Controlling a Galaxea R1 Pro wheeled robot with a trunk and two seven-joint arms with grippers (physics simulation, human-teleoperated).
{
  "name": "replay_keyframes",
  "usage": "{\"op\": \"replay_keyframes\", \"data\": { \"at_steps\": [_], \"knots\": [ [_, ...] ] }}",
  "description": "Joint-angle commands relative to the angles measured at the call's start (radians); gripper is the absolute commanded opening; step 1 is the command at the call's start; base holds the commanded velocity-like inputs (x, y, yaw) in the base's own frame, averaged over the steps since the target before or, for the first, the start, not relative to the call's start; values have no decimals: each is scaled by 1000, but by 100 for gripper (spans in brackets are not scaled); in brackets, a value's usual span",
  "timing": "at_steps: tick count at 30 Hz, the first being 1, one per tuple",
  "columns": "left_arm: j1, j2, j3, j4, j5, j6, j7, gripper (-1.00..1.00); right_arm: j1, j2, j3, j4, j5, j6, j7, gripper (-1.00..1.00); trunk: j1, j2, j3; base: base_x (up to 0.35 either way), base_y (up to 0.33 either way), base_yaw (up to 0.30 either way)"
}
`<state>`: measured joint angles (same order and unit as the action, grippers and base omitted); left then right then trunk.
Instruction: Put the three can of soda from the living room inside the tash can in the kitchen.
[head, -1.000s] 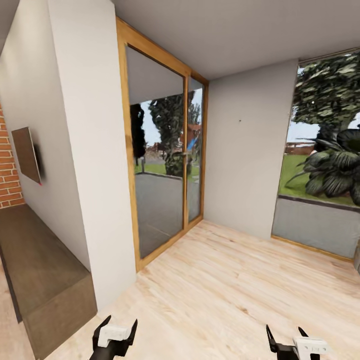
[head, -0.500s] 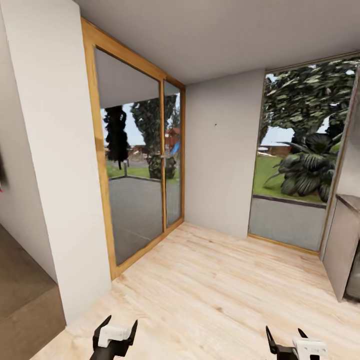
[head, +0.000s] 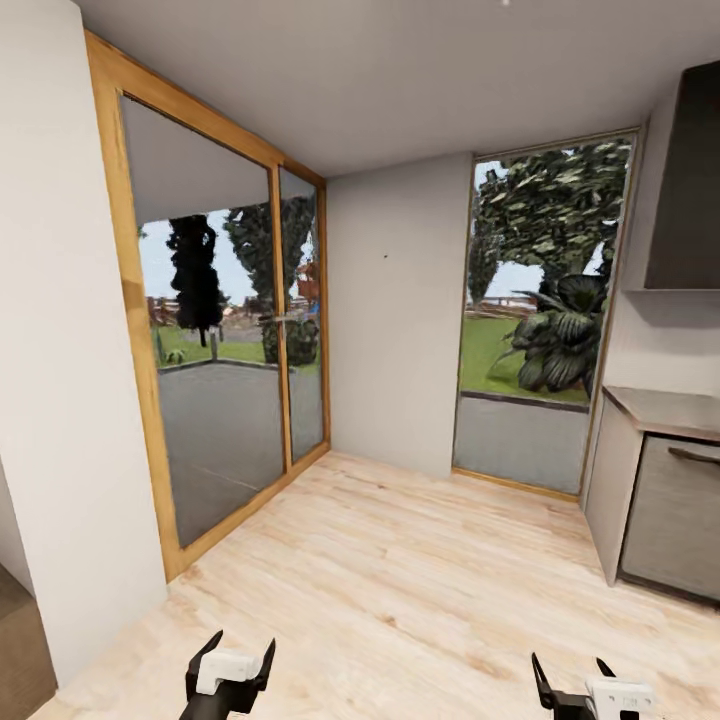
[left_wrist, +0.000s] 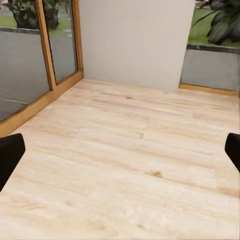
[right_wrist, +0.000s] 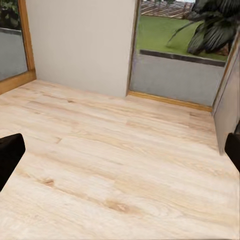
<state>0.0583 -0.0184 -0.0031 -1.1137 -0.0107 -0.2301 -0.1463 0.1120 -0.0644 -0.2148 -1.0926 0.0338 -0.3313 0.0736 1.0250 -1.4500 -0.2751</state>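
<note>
No soda cans and no trash can are in view. My left gripper (head: 232, 655) hangs open low at the left of the head view, its black fingers spread with nothing between them. My right gripper (head: 574, 668) is open too, low at the right, and holds nothing. In the left wrist view the black fingertips (left_wrist: 10, 155) sit at the frame's edges over bare wood floor. The right wrist view shows the same, with a fingertip (right_wrist: 9, 152) above pale planks. A grey kitchen cabinet (head: 665, 485) with a counter top stands at the right edge.
A wood-framed glass sliding door (head: 225, 360) fills the left wall beside a white wall end (head: 60, 400). A tall window (head: 535, 320) with plants outside is ahead to the right. A dark upper cabinet (head: 690, 190) hangs at the right. Pale wood floor (head: 400, 580) stretches ahead.
The whole view has swung to the right: the brick column, TV and most of the low bench have left the frame, and the grey cabinet and upper cabinet have come in. Both grippers hold the same pose.
</note>
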Motion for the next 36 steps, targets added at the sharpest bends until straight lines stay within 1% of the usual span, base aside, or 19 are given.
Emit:
{"op": "replay_keyframes", "data": {
  "at_steps": [1, 9, 15, 21, 31, 36],
  "knots": [
    [0, 0, 0, 0, 0, 0, 0, 100, 0, 0, 0, 0, 0, 0, 0, 100, 0, 0, 1, 0, -282, -185],
    [0, 0, 0, 0, 1, 0, -1, 100, 0, 0, 0, 5, 3, 0, 0, 100, 0, 0, 11, 16, -240, -185],
    [0, 1, 0, 0, 1, 0, -1, 100, 0, 0, 0, 6, 4, 0, 0, 100, 0, 0, 19, 89, -74, -185],
    [0, 1, 0, 0, 2, 0, 0, 100, 0, 0, 1, 9, 5, 0, 0, 100, 0, 0, 27, 239, 37, -185],
    [0, 1, 0, 0, 2, 0, 0, 100, 0, 0, 1, 12, 5, 0, 0, 100, 0, 0, 39, 296, 110, -185],
    [0, 0, 0, 0, 1, 0, 0, 100, 0, 0, 2, 14, 5, 0, 0, 100, 0, 0, 46, 303, 36, -185]
  ]
}}
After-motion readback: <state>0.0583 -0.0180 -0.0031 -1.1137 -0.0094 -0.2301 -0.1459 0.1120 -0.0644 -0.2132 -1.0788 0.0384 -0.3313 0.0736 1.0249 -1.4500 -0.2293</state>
